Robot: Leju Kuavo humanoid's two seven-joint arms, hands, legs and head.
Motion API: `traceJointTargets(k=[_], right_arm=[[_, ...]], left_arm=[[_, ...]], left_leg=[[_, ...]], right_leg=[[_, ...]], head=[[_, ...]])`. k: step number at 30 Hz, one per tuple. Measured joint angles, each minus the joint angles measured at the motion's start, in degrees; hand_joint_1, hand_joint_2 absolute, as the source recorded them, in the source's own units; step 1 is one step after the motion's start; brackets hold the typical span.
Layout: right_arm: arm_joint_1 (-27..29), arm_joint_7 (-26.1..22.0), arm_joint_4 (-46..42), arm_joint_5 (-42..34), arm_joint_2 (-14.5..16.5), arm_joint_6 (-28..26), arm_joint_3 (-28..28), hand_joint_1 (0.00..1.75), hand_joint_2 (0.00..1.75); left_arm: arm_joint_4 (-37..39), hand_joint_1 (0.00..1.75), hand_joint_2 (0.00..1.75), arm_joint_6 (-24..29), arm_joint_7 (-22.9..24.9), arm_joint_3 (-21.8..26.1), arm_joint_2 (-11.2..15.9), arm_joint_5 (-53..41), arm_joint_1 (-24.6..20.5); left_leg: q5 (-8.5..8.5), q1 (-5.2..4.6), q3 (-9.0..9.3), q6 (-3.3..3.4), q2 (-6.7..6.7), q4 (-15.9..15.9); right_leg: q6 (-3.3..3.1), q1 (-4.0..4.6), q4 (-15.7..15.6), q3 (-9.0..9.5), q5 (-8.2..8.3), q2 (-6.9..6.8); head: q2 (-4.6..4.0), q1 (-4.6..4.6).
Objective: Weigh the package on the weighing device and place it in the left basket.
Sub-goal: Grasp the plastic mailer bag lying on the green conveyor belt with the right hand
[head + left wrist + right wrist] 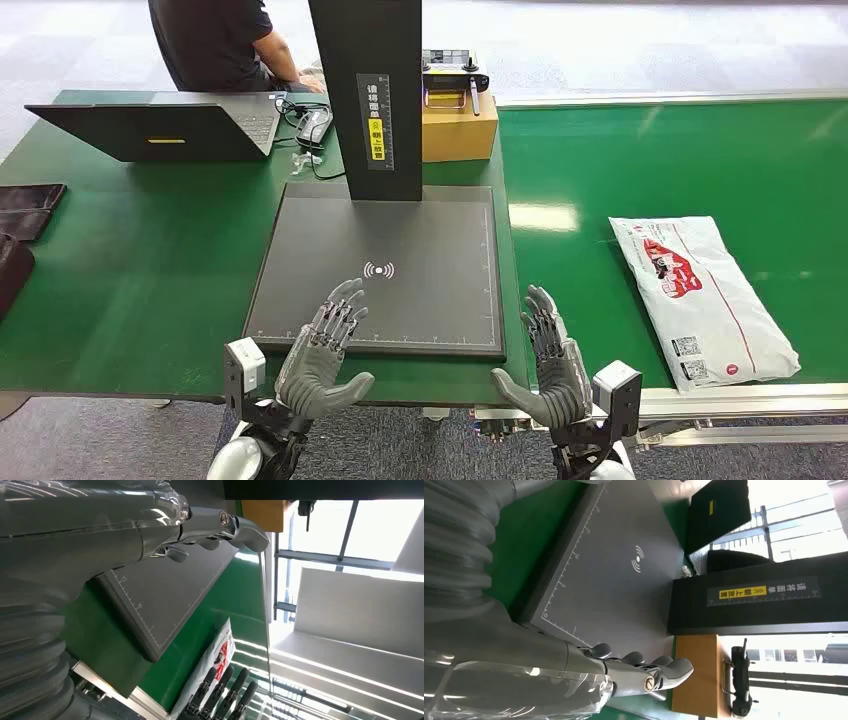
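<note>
A white package [703, 296] with red print lies flat on the green belt at the right; the left wrist view shows part of the package [216, 665] too. The weighing device is a dark flat plate [400, 290] with a black post [366, 95] at its back. My left hand [322, 352] hovers open over the plate's near left edge, fingers spread. My right hand [549, 364] is open beside the plate's near right corner, well short of the package. The plate [614, 575] is bare, and neither hand holds anything.
A person sits behind the table at the back left, by an open black laptop [155, 127]. A cardboard box [458, 122] with a controller on it stands right of the post. Dark pouches [25, 215] lie at the left edge.
</note>
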Motion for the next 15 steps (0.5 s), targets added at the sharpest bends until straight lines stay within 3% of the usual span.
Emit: traceJointTargets(k=[7,15], right_arm=[[-1.57,-0.16,-0.80,5.84,-0.64,-3.87,-1.92,0.00,1.75],[-7.65,1.13,0.84,19.59,-5.01,-11.53,-7.59,0.00,1.75]], left_arm=[[0.02,0.00,1.75,-0.79,-0.05,0.10,-0.15,-0.51,-0.25],[0.03,0.00,1.75,-1.99,-0.30,0.28,-0.46,-0.76,-0.48]], left_leg=[[0.00,0.00,0.01,0.00,0.00,0.00],[0.01,-0.01,0.01,0.01,0.00,0.02]], right_leg=[[0.00,0.00,0.00,0.01,0.00,0.00],[0.01,-0.02,0.00,0.01,0.02,0.00]], head=[[0.00,0.01],[0.00,0.02]])
